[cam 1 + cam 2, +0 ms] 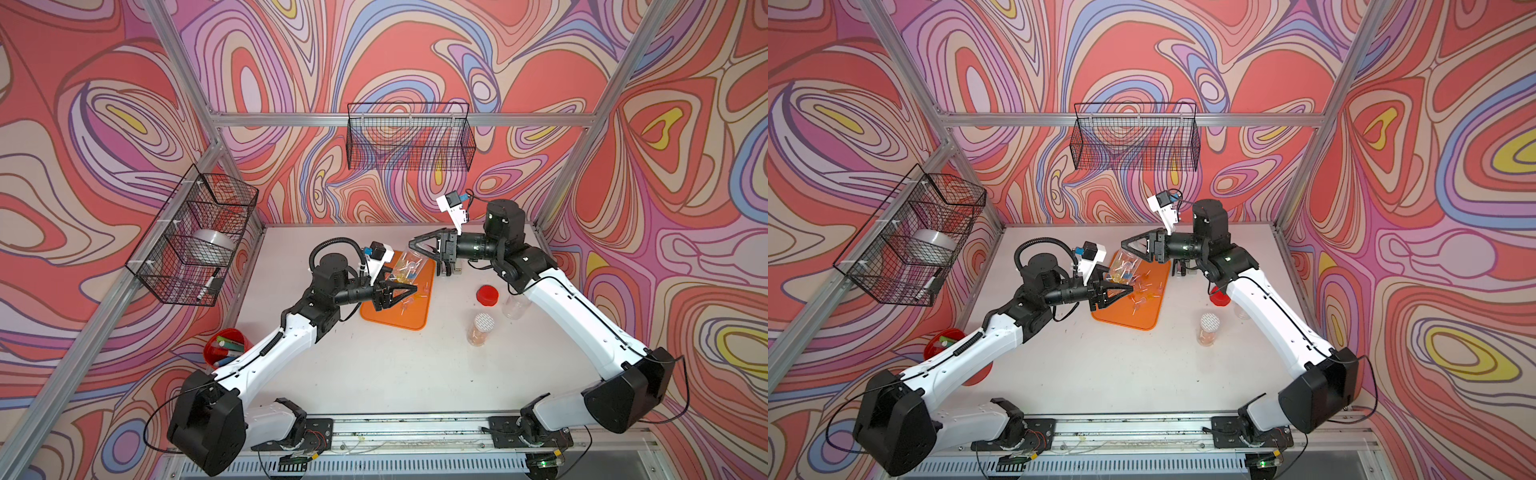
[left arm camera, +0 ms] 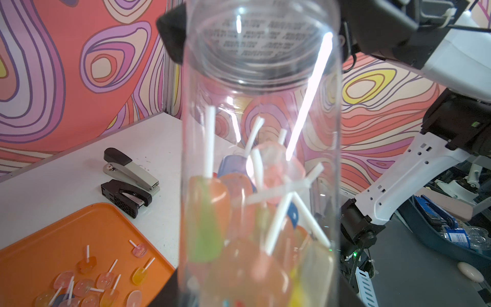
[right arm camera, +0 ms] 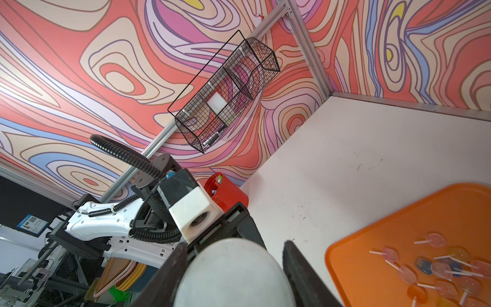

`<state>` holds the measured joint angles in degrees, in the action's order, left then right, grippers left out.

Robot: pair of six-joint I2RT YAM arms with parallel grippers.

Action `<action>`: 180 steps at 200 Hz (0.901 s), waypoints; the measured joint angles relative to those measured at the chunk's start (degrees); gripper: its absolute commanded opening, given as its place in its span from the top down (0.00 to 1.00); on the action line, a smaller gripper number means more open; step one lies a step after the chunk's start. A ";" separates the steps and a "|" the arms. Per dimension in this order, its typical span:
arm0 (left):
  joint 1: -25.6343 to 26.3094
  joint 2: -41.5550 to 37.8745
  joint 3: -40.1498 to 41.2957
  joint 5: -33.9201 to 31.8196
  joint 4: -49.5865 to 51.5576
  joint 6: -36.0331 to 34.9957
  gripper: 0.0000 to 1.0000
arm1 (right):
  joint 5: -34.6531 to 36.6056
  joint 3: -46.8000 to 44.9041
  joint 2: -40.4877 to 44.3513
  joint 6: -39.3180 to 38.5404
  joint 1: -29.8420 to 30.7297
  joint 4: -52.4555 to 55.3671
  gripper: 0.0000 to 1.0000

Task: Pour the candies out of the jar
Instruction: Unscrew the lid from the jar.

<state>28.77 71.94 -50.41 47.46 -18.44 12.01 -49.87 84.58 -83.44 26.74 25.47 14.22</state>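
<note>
The clear jar [image 1: 411,262] hangs tilted over the far part of the orange tray [image 1: 409,320], carried between both arms. The right gripper [image 1: 415,245] is clamped on the jar's raised end, and the right wrist view shows a finger on either side of it. The left gripper [image 1: 403,289] is closed around the lower end, its fingers flanking the jar wall in the left wrist view. Many candies [image 2: 210,207] sit inside the jar, heaped toward the low end with their white sticks crossed over one another. Others lie scattered on the tray.

The likeliest trouble is a jam, since the tangled sticks could bridge the opening and hold the heap back at this tilt. The mouth itself is not clearly shown, so it cannot be told whether the left gripper's fingers partly block it.

A steeper tip or a shake could dump the heap at once. The low end appears close to the tray's edge on the left arm's side, so light sweets could bounce or slide onto the table [image 1: 374,365].

The shared hold is another risk. If the two arms rotate out of step, the smooth wall may twist or slip between the fingers.
</note>
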 measured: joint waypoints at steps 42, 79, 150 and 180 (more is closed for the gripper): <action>0.02 0.24 -1.27 -3.26 3.08 -2.71 1.00 | 1.53 5.07 -2.64 -1.64 0.00 6.67 0.60; 0.04 0.28 -1.27 -4.85 4.68 -4.20 1.00 | 0.35 8.22 -5.22 -3.04 -0.17 11.04 0.61; 0.28 1.25 -1.36 -6.12 5.35 -6.10 1.00 | 7.34 11.85 -5.51 -7.63 0.55 20.20 0.61; 0.55 1.75 -1.36 -6.08 5.38 -6.38 1.00 | 7.80 12.09 -5.51 -9.77 0.55 21.86 0.60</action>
<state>29.32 73.69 -51.77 41.39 -13.06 5.63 -42.06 96.66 -88.95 16.97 26.02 36.07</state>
